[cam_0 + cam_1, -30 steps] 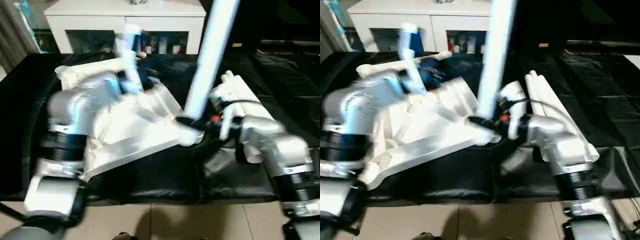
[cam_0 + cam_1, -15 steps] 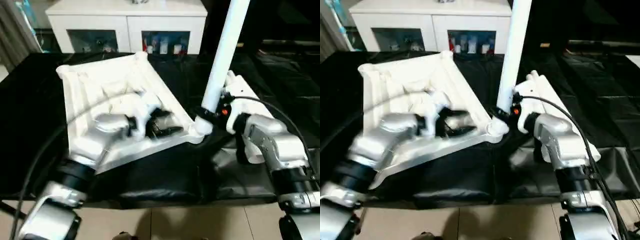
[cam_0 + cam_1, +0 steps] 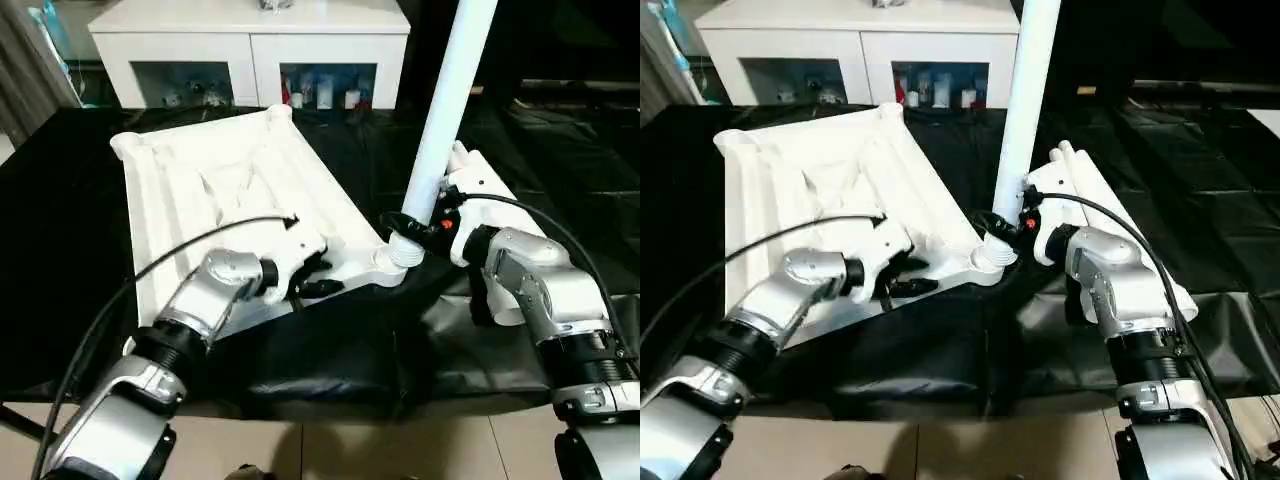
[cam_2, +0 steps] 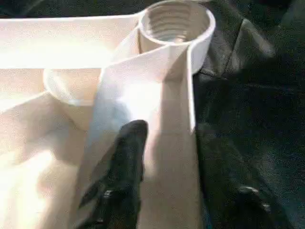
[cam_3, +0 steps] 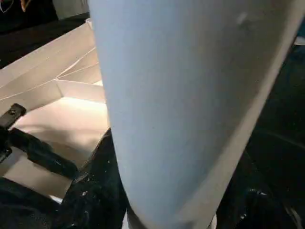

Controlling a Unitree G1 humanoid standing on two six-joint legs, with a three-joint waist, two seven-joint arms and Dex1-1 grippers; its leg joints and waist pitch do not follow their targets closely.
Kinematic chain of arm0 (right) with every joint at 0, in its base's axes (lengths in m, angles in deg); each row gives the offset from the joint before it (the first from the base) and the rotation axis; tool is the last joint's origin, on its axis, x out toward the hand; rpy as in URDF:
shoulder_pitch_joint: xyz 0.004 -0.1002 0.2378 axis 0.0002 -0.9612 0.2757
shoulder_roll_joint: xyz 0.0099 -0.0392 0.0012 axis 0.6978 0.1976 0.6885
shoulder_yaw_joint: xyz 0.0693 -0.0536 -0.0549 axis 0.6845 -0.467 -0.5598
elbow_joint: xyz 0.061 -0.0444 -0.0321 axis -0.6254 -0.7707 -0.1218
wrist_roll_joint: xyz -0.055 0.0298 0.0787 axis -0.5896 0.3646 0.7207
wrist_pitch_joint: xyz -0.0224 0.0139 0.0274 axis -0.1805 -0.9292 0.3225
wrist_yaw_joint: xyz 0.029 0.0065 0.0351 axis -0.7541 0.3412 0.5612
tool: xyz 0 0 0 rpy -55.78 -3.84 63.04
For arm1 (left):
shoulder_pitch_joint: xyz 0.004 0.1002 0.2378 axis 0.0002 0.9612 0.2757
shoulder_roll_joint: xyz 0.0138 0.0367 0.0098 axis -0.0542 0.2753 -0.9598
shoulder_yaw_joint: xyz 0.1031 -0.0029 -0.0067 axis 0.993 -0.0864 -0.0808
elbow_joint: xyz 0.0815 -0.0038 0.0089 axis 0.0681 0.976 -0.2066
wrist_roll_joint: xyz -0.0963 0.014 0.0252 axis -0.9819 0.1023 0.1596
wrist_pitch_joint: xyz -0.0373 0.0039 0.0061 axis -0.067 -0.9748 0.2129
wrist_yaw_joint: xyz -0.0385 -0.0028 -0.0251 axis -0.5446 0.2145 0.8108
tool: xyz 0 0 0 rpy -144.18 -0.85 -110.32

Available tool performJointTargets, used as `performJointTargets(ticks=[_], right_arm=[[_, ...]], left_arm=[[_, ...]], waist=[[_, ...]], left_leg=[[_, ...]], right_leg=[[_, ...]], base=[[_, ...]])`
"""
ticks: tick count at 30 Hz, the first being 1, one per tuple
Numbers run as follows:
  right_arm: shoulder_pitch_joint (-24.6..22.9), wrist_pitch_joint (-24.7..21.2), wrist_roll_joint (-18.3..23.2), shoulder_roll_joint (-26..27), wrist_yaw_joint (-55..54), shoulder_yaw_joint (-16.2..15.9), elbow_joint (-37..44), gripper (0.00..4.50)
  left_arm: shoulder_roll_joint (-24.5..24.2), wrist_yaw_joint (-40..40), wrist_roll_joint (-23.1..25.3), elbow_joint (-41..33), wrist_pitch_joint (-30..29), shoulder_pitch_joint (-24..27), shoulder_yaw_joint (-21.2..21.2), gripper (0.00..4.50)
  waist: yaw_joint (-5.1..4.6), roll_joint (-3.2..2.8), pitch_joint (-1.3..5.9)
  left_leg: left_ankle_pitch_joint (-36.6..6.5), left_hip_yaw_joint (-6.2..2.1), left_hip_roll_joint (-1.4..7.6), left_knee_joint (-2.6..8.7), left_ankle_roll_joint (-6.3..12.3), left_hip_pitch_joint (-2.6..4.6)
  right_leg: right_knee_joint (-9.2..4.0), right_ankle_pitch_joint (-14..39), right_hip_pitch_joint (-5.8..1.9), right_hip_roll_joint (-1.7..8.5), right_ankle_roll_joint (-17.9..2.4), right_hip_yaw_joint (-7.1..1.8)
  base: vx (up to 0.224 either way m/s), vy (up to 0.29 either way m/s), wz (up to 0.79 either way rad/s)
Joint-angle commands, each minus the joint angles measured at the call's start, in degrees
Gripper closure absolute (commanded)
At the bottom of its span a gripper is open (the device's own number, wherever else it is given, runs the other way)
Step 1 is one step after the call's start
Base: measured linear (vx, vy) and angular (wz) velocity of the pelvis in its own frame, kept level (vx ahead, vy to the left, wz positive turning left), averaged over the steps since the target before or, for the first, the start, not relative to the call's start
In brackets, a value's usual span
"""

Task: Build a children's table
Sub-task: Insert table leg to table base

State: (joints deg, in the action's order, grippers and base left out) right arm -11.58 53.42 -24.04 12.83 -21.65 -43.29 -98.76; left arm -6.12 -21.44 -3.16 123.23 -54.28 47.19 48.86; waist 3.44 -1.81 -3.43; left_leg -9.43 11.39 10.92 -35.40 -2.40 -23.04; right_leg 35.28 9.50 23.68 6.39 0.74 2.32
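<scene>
The children's table top point(image 3: 210, 170) lies upside down on a black cover, its ribbed underside up. My right gripper point(image 3: 421, 226) is shut on a long white leg point(image 3: 452, 95), held almost upright. The leg's lower end sits at the top's near right corner socket point(image 3: 396, 256). In the right wrist view the leg point(image 5: 190, 95) rises between that gripper's black fingers point(image 5: 95, 186). My left gripper point(image 3: 316, 276) is astride the top's near rim with its jaws apart. One finger point(image 4: 126, 162) lies on the rim, the other stands off it. An empty threaded socket point(image 4: 176, 21) lies ahead.
More white legs point(image 3: 482, 178) lie on the cover under my right forearm. A white cabinet with glass doors point(image 3: 250, 40) stands behind. The black cover point(image 3: 60, 220) ends at a front edge above the tiled floor point(image 3: 330, 450). A black cable point(image 3: 150, 270) loops over my left arm.
My left arm has swung down from over the table top to its near rim, and its fingers have drawn closer together. The right gripper keeps the leg at the corner socket.
</scene>
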Motion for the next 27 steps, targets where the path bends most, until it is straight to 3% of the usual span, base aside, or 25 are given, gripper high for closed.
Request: performJointTargets(ticks=[1, 9, 19, 27], right_arm=[[0.9, 0.5, -0.2, 0.0, 0.5, -0.3, 0.3, 2.64], [0.8, 0.7, -0.1, 0.1, 0.6, -0.3, 0.4, 2.64], [0.6, 0.7, -0.3, 0.4, 0.7, -0.5, 0.5, 2.64], [1.0, 0.7, -0.1, 0.6, 0.7, -0.1, 0.2, 2.64]], left_arm=[[-0.4, 0.3, 0.8, 0.2, -0.4, -1.7, 0.5, 2.97], [1.5, 1.4, 0.4, 1.1, -2.7, -2.9, -0.8, 3.5], [2.2, 1.5, 3.0, 1.5, -5.5, -3.0, 1.1, 4.25], [2.8, 1.1, 3.9, 1.5, -5.5, -2.9, 0.9, 4.5]], waist=[[0.07, -0.25, 5.02], [0.08, -0.36, 4.92], [0.06, -0.56, 4.93], [0.08, -0.81, 4.8]], left_leg=[[-13.9, -0.88, 1.23, 4.38, 0.58, 1.75], [-15.0, -0.92, 1.26, 4.45, 0.47, 1.75], [-15.0, -0.96, 1.26, 4.5, 1.0, 1.68], [-16.6, -1.02, 1.32, 4.71, 0.38, 1.74]], right_leg=[[-3.39, 5.3, -3.03, 1.09, -15.0, -0.95], [-3.62, 7.3, -3.0, 1.21, -15.1, -0.94], [-3.78, 7.6, -2.97, 1.2, -14.9, -0.91], [-4.0, 9.5, -2.83, 1.21, -14.5, -0.91]], base=[[0.0, 0.0, 0.0], [0.0, 0.0, 0.0], [0.0, 0.0, 0.0], [0.0, 0.0, 0.0]])
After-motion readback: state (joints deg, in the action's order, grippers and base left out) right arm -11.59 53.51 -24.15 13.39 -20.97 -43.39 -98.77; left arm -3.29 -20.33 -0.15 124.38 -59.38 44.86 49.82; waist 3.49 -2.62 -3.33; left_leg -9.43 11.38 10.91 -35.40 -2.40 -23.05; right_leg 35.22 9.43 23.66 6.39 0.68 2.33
